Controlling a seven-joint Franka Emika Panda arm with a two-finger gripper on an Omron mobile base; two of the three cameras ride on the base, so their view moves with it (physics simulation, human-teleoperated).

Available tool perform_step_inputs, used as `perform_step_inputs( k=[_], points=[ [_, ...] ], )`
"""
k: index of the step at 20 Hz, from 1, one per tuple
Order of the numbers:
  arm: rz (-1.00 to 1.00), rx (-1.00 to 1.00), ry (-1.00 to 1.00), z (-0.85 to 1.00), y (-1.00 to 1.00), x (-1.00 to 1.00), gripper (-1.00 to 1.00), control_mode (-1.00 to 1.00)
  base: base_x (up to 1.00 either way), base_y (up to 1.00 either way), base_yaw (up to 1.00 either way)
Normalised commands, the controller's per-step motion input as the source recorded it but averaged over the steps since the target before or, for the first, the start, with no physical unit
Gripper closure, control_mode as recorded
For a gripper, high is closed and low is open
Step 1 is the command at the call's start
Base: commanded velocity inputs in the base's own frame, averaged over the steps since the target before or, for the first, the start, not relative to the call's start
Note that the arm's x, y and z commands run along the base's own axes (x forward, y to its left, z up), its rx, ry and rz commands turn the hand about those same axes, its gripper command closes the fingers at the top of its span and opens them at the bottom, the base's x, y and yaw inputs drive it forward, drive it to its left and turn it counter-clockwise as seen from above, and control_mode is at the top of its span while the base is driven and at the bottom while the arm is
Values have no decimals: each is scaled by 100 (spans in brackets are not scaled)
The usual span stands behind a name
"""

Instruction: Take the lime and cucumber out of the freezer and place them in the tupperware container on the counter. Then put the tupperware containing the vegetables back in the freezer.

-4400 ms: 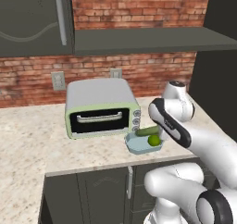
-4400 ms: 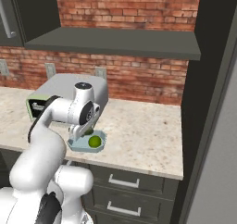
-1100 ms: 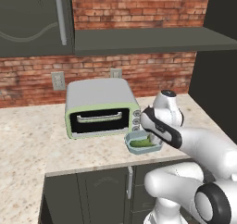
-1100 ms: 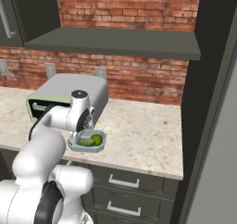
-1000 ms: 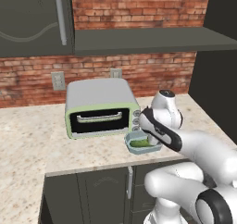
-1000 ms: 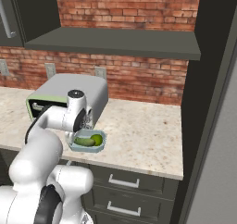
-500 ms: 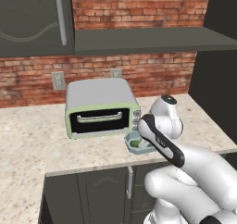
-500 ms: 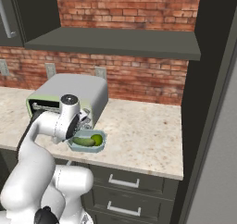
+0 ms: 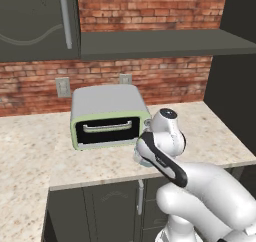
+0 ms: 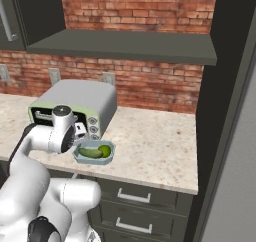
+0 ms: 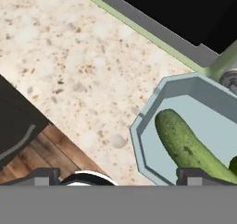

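Both cucumber [image 10: 89,152] and lime [image 10: 104,150] lie in the tupperware container [image 10: 111,158]; gripper [image 11: 115,174] wide open, empty

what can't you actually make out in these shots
- Container, left base view: almost all hidden behind the arm.
- Lime, hand view: cut off by the right edge.
- Gripper, hand view: fingertips barely clear the bottom band.
- Toaster oven knobs, right base view: too small to read.

Tupperware container [image 10: 94,159] on the table [image 10: 150,151], near its front edge, off the front right corner of the toaster oven [image 10: 75,108]. Cucumber [image 10: 90,152] and lime [image 10: 104,151] lie side by side inside it, lime to the right. Freezer [image 10: 235,151] stands at far right.
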Motion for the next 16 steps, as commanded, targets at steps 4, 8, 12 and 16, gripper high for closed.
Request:
perform_step_inputs(
  k=[4, 8, 12, 16],
  points=[
    [-13, 0, 4, -6, 0, 12, -100, -100, 0, 0, 0],
    [-8, 0, 5, -7, 0, 12, -100, -100, 0, 0, 0],
    [-4, 0, 2, -7, 0, 9, -100, -100, 0, 0, 0],
    [-1, 0, 3, -21, 0, 15, -100, -100, 0, 0, 0]
  ],
)
